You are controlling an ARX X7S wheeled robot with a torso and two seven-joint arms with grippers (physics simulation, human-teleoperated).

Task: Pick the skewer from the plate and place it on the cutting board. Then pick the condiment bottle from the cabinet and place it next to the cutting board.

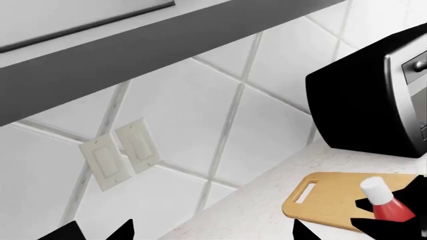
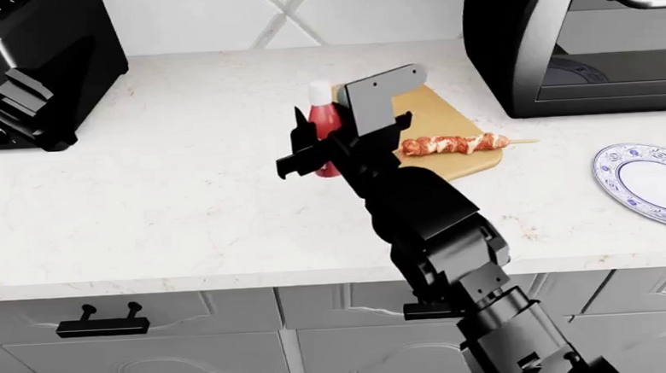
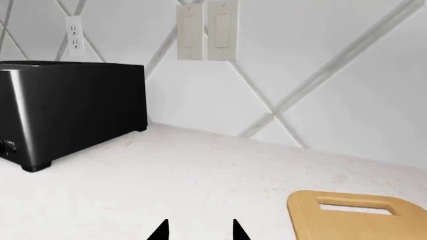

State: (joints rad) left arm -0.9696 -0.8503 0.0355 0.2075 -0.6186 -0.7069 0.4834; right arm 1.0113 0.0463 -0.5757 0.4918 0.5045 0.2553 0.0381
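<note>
The skewer [image 2: 450, 144] lies across the cutting board [image 2: 438, 113], stick end pointing right. The red condiment bottle [image 2: 325, 123], with a pale cap, is held upright by my right gripper at the board's left edge. My right gripper [image 2: 297, 150] holds the bottle from its near side, pointing left. Its wrist view shows my right gripper [image 3: 198, 231] partly closed with only bare counter between the tips and the board [image 3: 360, 220] off to one side. The left wrist view shows the bottle [image 1: 387, 202] against the board [image 1: 327, 200], with the right gripper's fingers [image 1: 367, 225] around its base. My left gripper [image 1: 215, 232] is wide open and empty. The plate [image 2: 622, 152] is empty at the right.
A black toaster [image 2: 30, 66] stands at the back left and a toaster oven [image 2: 588, 36] at the back right. The counter's front edge [image 2: 201, 283] runs above drawers. Wall switches [image 1: 120, 155] and the cabinet underside [image 1: 133, 55] are near the left wrist.
</note>
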